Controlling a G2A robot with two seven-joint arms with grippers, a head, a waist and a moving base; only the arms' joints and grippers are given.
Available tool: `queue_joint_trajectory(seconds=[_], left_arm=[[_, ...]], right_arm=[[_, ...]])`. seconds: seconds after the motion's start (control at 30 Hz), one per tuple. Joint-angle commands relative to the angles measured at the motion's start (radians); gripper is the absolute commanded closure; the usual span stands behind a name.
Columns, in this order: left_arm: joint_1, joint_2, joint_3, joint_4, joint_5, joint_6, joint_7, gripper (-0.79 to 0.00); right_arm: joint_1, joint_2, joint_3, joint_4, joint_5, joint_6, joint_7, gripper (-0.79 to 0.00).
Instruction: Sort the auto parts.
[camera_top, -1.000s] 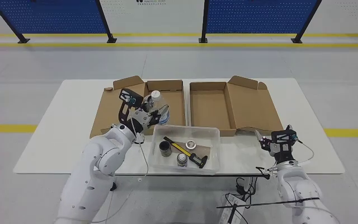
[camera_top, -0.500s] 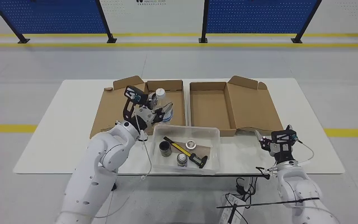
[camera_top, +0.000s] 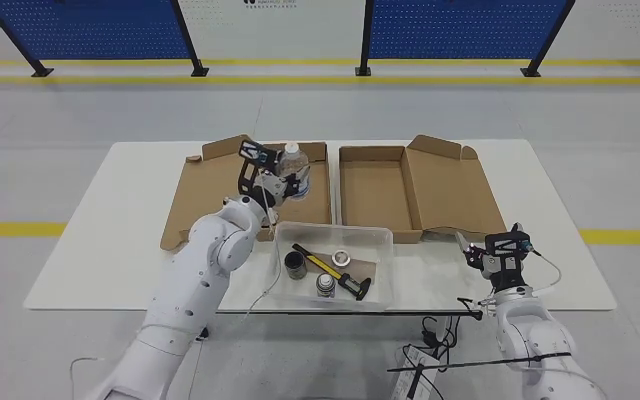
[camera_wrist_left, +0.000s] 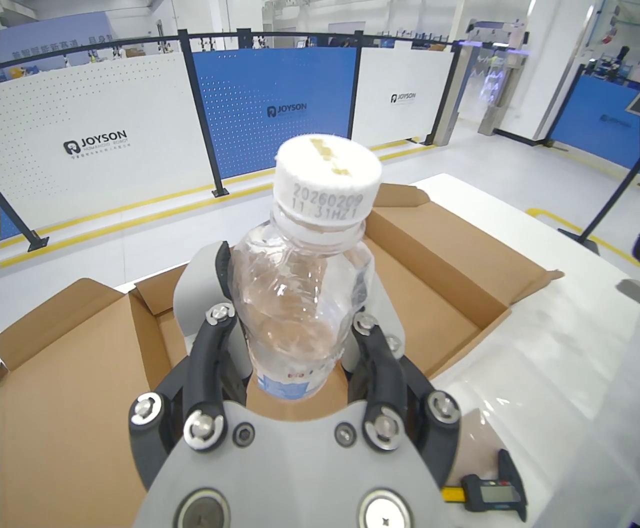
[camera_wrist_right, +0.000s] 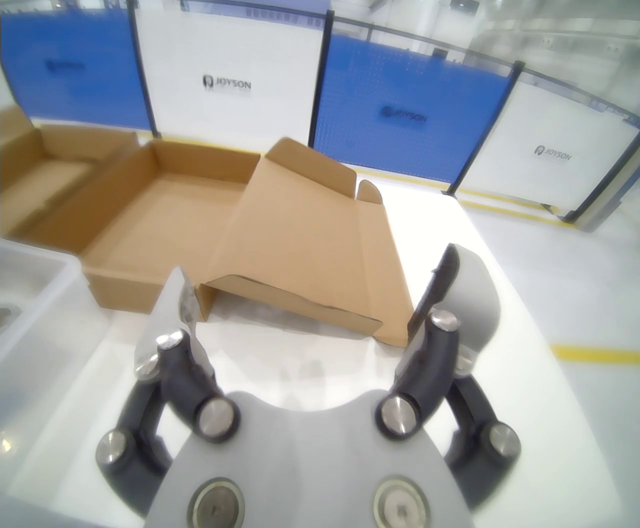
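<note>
The left hand (camera_top: 285, 186) is clenched around the lower body of a clear plastic bottle (camera_wrist_left: 300, 280) with a white cap, holding it upright over the left cardboard box (camera_top: 215, 200). Whether the bottle's base touches the box floor cannot be told. The right hand (camera_wrist_right: 315, 280) is spread wide and holds nothing, above the desk (camera_wrist_right: 500, 280) just beside the flap of the right cardboard box (camera_wrist_right: 165, 210). A caliper (camera_top: 352, 285) lies in the clear bin (camera_top: 335, 229).
</note>
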Motion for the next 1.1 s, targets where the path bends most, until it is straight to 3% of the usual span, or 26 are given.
queue_joint_trajectory(seconds=[0.0,0.23,0.9,0.93,1.03,1.07], left_arm=[[-0.013,-0.004,0.006,0.053,0.0,0.009,0.015,0.0],[-0.036,-0.011,0.007,0.163,0.003,0.02,0.036,0.0],[-0.031,-0.02,0.014,0.264,0.028,-0.013,0.033,0.0],[-0.03,-0.02,0.013,0.265,0.028,-0.013,0.032,-0.009],[-0.028,-0.02,0.01,0.265,0.032,-0.013,0.031,-0.132],[-0.027,-0.02,0.009,0.266,0.032,-0.013,0.031,-0.296]], right_arm=[[0.0,0.0,0.0,0.0,0.0,0.0,0.0,-0.785],[0.0,0.0,0.0,0.0,0.0,0.0,0.0,-0.785],[0.0,0.0,0.0,0.0,0.0,0.0,0.0,-0.785],[0.0,0.0,0.0,0.0,0.0,0.0,0.0,-0.785],[0.0,0.0,0.0,0.0,0.0,0.0,0.0,-0.785],[0.0,0.0,0.0,0.0,0.0,0.0,0.0,-0.785]])
